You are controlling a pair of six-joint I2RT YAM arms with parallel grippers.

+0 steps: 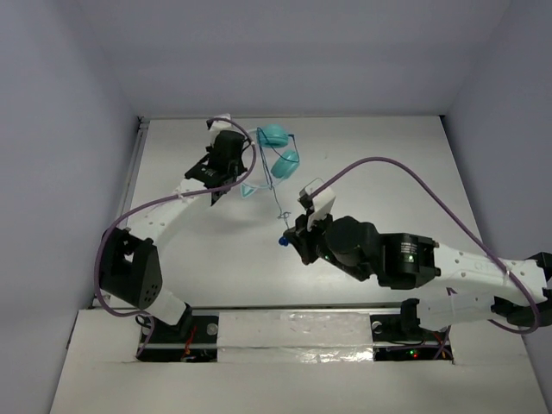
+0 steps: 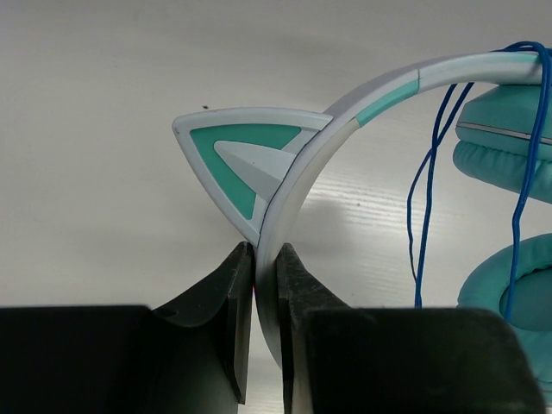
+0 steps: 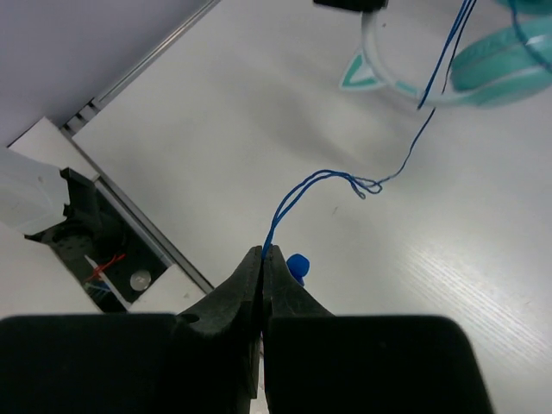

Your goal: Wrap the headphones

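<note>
The teal headphones (image 1: 278,147) hang in the air over the back middle of the table, cups (image 2: 509,147) close together, with a pale headband (image 2: 345,121) carrying a teal cat-ear (image 2: 246,159). My left gripper (image 2: 264,254) is shut on the headband just below that ear. The thin blue cord (image 3: 405,155) hangs over the band and runs through the air to the right gripper. My right gripper (image 3: 262,255) is shut on the cord near its end, and the blue plug (image 3: 297,266) sticks out beside the fingers. In the top view the right gripper (image 1: 287,239) is near the table's middle.
Thick purple arm cables (image 1: 405,168) arc over the right and left sides. White walls close in the table on three sides. A gap with electronics (image 3: 103,259) lies at the near edge by the arm bases.
</note>
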